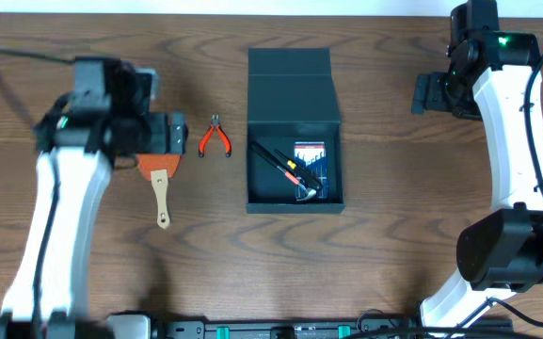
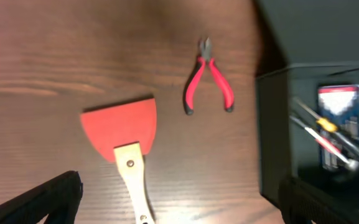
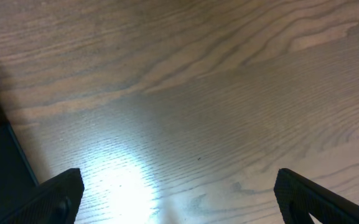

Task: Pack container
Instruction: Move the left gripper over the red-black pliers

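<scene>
The left gripper (image 2: 179, 186) is spread wide, its two dark fingers (image 2: 42, 199) at the bottom corners of the wrist view with a broad gap between them. In that gap lies the wooden handle of a scraper (image 2: 120, 127), its red blade pointing away from the gripper. Neither finger touches the handle. The picture is blurred, so I cannot tell how high the gripper hangs above the table (image 1: 393, 235), but it grips nothing.

Just beyond the scraper blade a pair of red-handled pliers (image 2: 204, 61) lies flat on the wood, apart from the blade and between it and the container.

The container (image 1: 295, 205) sits at the middle of the table, between the two arms and well clear of both grippers. Its lid (image 1: 293, 85) is folded back flat on the far side. Inside, a blue-cased screwdriver set (image 1: 311, 155) lies toward the right wall, and some slim tools (image 1: 276, 157) with dark shafts and an orange band lie slantwise across the floor beside it.

The right gripper (image 3: 179, 180) is also wide open and empty, with only bare wood grain and a patch of glare between its fingers (image 3: 328, 199). It is off to the right of the lid. A dark corner at the left edge of its wrist view is probably the container's edge.
</scene>
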